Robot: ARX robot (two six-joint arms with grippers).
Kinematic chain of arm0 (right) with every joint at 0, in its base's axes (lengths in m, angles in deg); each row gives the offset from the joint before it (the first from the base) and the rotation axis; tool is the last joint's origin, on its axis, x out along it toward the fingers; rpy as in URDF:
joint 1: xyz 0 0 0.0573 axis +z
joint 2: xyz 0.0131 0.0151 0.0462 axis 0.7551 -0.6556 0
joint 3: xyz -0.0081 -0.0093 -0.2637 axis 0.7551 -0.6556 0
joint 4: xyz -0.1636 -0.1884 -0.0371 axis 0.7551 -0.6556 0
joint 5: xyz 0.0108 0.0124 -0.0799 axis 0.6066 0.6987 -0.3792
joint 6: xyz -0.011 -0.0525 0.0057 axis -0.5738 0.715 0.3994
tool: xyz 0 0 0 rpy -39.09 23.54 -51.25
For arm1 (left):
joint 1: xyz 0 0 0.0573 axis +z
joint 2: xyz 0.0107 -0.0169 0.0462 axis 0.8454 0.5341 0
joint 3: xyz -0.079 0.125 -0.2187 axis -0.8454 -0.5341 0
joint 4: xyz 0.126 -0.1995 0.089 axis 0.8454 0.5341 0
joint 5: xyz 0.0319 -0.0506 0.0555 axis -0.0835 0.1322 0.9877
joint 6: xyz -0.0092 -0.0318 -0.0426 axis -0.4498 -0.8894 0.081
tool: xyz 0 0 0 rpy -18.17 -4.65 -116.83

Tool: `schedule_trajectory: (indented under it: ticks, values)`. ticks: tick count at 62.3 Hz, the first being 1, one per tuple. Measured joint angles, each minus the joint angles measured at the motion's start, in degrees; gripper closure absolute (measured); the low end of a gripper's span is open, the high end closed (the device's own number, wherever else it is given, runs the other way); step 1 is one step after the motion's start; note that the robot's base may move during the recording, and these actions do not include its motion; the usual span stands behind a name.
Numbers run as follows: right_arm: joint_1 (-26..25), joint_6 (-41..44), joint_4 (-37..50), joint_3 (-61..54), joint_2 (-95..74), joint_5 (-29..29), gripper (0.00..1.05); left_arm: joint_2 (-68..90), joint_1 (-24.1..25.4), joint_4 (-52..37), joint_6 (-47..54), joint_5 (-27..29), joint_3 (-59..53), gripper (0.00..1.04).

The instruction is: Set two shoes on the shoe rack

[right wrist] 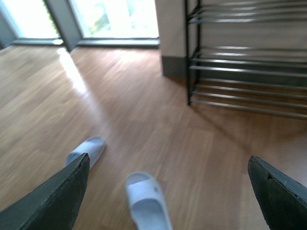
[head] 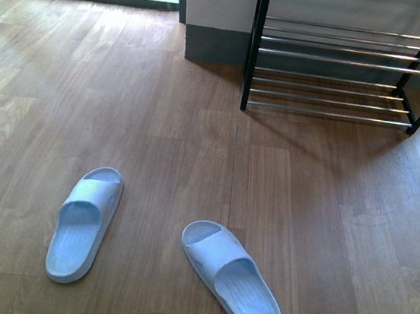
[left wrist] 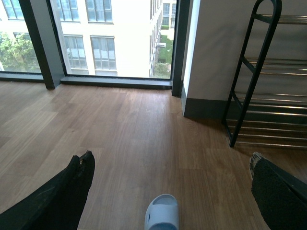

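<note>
Though neither arm shows in the front view, each wrist camera shows its own claw. The left gripper [left wrist: 170, 157] has its dark fingers [left wrist: 72, 191] spread wide apart with nothing held. The left slide [left wrist: 162, 213] lies on the wood floor [left wrist: 134, 129] below the gap between them. The shoe rack [left wrist: 249, 76] stands well ahead of that claw, off past one finger, against the wall [left wrist: 216, 48] beside the window [left wrist: 105, 38].

The right gripper [right wrist: 168, 159] is likewise spread wide and holds nothing. The right slide [right wrist: 146, 201] lies under its gap, and the left slide [right wrist: 86, 149] lies just beside one finger [right wrist: 62, 196]. The rack [right wrist: 244, 67] stands far ahead, its chrome bars bare.

In the front view the left slide [head: 85, 222] and right slide [head: 232, 278], plain pale blue with ridged footbeds, lie apart on the floor, well short of the rack [head: 337, 59].
</note>
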Motion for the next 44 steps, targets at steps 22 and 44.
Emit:
schedule_trajectory:
  ticks: [22, 44]
  values:
    - [25.6, 1.8, 30.2, 17.9, -69.8, -18.5, 0.09, 0.0, 0.0, 0.0, 0.0, 0.0, 0.0, 0.09]
    - [30.4, 1.9, 27.4, 42.9, -110.8, -29.8, 0.09, 0.0, 0.0, 0.0, 0.0, 0.0, 0.0, 0.09]
